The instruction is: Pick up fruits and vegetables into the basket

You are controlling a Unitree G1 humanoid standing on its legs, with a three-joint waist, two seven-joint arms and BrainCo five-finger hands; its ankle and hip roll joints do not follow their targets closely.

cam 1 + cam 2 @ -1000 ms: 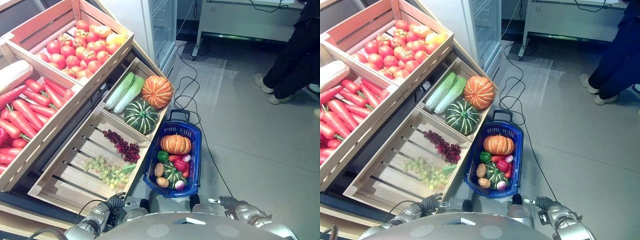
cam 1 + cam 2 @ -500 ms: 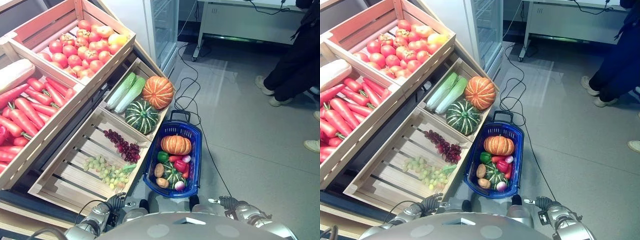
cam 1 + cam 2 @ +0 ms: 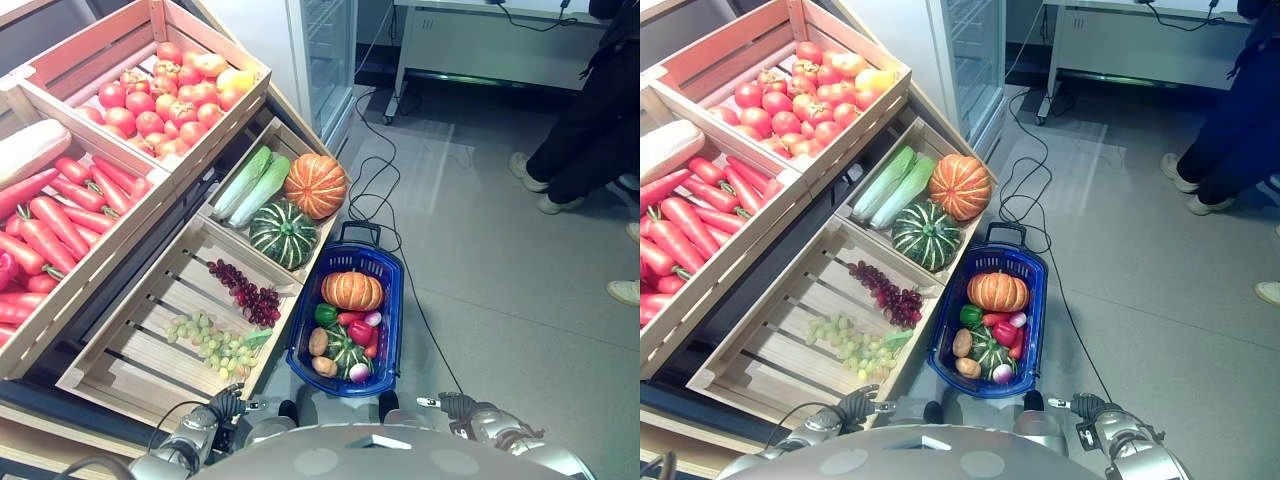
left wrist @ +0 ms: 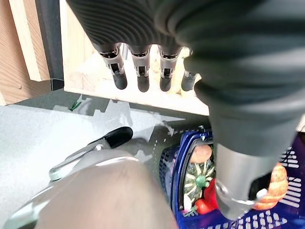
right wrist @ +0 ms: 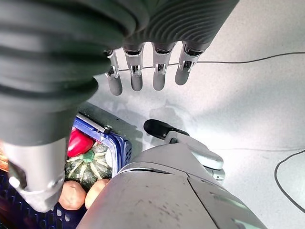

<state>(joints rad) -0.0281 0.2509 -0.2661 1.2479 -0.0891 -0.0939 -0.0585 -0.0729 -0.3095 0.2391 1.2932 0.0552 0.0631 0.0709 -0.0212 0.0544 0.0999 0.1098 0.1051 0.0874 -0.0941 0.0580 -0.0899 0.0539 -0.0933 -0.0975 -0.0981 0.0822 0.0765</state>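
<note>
A blue basket (image 3: pixel 396 300) stands on the floor beside the lower crates. It holds an orange pumpkin (image 3: pixel 351 289), a striped green squash (image 3: pixel 345 350), a red pepper (image 3: pixel 360 330), a green pepper (image 3: pixel 325 312) and potatoes (image 3: pixel 319 341). My left hand (image 3: pixel 222 405) hangs low by the grape crate's front corner, fingers (image 4: pixel 141 71) straight and empty. At the other side of the basket's near end my right hand (image 3: pixel 455 404) hangs over bare floor, its fingers (image 5: pixel 136 71) straight too, holding nothing.
Wooden crates on the left hold tomatoes (image 3: pixel 160 95), carrots (image 3: pixel 60 210), red grapes (image 3: pixel 245 290) and green grapes (image 3: pixel 215 345), plus an orange pumpkin (image 3: pixel 315 185), a green pumpkin (image 3: pixel 283 232) and cabbages (image 3: pixel 250 185). A person (image 3: pixel 585 130) stands at the far right. Black cables (image 3: pixel 375 190) cross the floor.
The view has shifted slightly. A person's light shoe has come in at the right edge. Both hands and the produce stay as they were.
</note>
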